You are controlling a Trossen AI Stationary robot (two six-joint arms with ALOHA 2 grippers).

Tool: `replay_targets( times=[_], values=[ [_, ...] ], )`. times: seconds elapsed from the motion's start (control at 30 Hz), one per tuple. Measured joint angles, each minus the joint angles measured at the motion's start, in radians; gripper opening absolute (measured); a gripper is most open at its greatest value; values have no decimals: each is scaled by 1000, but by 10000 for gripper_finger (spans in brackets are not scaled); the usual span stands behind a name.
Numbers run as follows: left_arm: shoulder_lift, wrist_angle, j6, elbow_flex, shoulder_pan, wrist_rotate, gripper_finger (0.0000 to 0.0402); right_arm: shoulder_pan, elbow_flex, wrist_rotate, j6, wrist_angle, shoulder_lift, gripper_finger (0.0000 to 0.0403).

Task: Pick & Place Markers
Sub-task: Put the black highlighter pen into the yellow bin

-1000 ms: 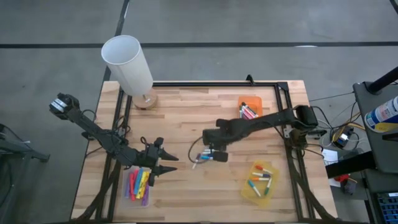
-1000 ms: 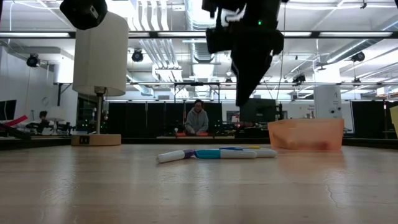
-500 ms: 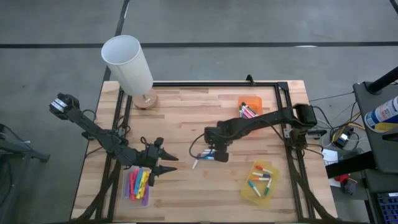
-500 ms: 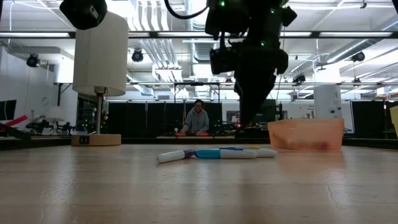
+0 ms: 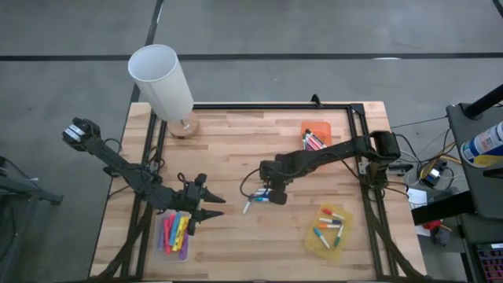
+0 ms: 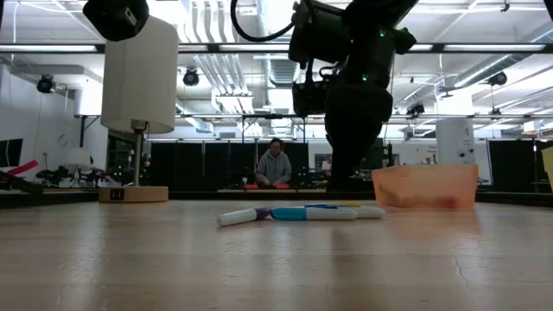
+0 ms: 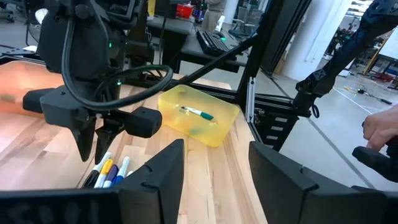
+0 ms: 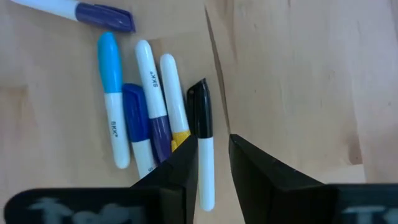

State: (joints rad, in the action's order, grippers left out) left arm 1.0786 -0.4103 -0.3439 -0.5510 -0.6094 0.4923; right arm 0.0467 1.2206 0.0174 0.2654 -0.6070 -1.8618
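Several loose markers (image 5: 253,198) lie side by side at the table's middle, also seen in the low view (image 6: 298,212). In the right wrist view they show white barrels with blue, purple, yellow and black caps (image 8: 149,106). My right gripper (image 8: 214,149) points steeply down just above them. It is open by a narrow gap, with one finger on either side of the black-capped marker (image 8: 203,124). My left gripper (image 5: 206,211) waits open at the near left, above a clear bin (image 5: 176,234) of markers.
An orange bin (image 5: 316,135) with markers stands at the far right and a yellow bin (image 5: 328,229) with markers at the near right. A white lamp (image 5: 161,82) stands at the far left corner. A black frame (image 5: 275,105) runs along the table's edges.
My right gripper has come down toward the loose markers, tipping steeper. The markers have not moved.
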Motion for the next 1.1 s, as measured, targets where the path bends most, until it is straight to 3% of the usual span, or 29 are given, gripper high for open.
replay_targets(
  times=[0.63,1.1],
  values=[
    [0,0,0,0,1,0,174,-12,-148,-18,22,132,2,102],
    [0,0,0,0,0,0,174,-26,-106,-22,24,114,-3,21]
  ],
)
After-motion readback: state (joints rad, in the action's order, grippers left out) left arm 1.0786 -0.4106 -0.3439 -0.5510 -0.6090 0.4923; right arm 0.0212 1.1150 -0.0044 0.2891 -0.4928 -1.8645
